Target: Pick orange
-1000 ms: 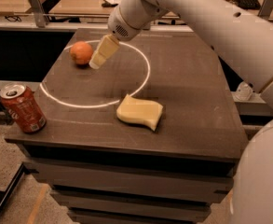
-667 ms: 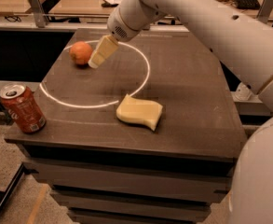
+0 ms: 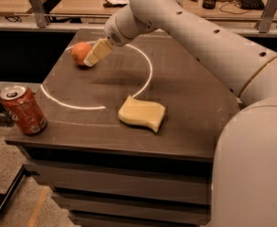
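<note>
Camera view: gripper [image 3: 89,62] beside orange [image 3: 78,52] (close).

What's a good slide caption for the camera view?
Gripper at the orange near the table's far edge; can and sponge sit nearer the camera.

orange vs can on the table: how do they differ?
Shape: the orange is a round ball, while the can is an upright cylinder.
Colour: the orange is dull orange; the can is red with a silver top.
Place: the orange sits far left at the white ring's edge, with the hand right beside it. The can stands at the near left corner, outside the ring and away from the hand.
Shared: both rest on the table's left side.
</note>
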Robot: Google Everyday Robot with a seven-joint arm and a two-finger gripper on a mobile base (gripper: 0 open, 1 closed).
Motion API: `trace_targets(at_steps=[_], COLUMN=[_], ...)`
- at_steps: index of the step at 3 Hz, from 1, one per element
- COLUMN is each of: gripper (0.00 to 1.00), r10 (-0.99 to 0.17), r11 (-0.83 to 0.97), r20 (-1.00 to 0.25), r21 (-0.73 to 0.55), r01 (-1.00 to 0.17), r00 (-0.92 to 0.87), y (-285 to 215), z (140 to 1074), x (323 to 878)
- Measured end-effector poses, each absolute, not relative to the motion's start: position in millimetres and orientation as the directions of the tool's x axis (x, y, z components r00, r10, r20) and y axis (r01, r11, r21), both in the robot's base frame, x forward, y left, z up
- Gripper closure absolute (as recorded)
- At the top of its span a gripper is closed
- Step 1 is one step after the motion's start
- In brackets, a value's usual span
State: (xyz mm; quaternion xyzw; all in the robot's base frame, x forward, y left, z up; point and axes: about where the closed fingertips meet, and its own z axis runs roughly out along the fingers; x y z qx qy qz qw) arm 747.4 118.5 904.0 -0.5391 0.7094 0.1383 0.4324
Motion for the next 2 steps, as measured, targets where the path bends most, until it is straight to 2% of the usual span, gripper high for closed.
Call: trace_targets(at_steps=[2], gripper=[0.02], r10=[-0.541], r11=[0.371], r20=[-0.839], r21=[-0.182], r01=[-0.91], r00=[-0.053], y=[157.9], z=[880.8], x=[780.0])
